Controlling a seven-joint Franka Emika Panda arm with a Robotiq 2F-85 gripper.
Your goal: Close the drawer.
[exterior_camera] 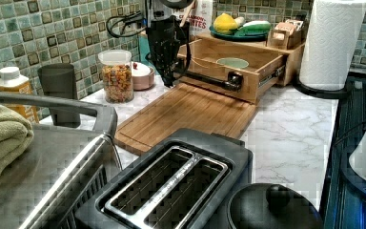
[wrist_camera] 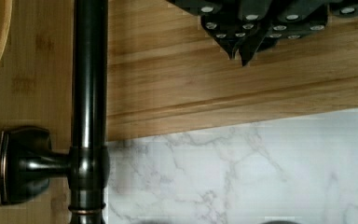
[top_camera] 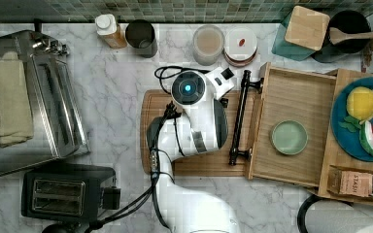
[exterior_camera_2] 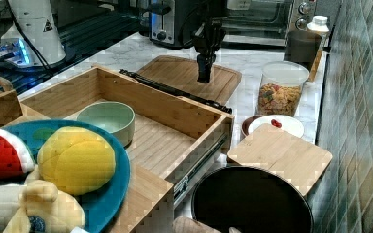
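Note:
The drawer (top_camera: 291,97) is a shallow light-wood box standing pulled out, with a pale green bowl (top_camera: 289,137) inside it. Its long black bar handle (top_camera: 239,116) runs across the front. The arm (top_camera: 196,111) hangs over the cutting board (top_camera: 194,165) just beside the handle. In the right view my gripper (exterior_camera_2: 204,77) points down at the board (exterior_camera_2: 175,73), a short way from the handle (exterior_camera_2: 175,91). In the wrist view the gripper (wrist_camera: 240,53) is shut on nothing, with the handle (wrist_camera: 88,93) off to one side. The left view shows the gripper (exterior_camera: 169,82) near the handle (exterior_camera: 209,78).
A cereal jar (exterior_camera: 117,76), a dark cup (exterior_camera: 57,86) and a small dish (exterior_camera_2: 276,126) line the tiled wall. A toaster (top_camera: 63,194) and toaster oven (top_camera: 29,97) sit on the top view's left. A fruit plate (top_camera: 364,116) rests on the drawer's cabinet. A paper towel roll (exterior_camera: 331,43) stands nearby.

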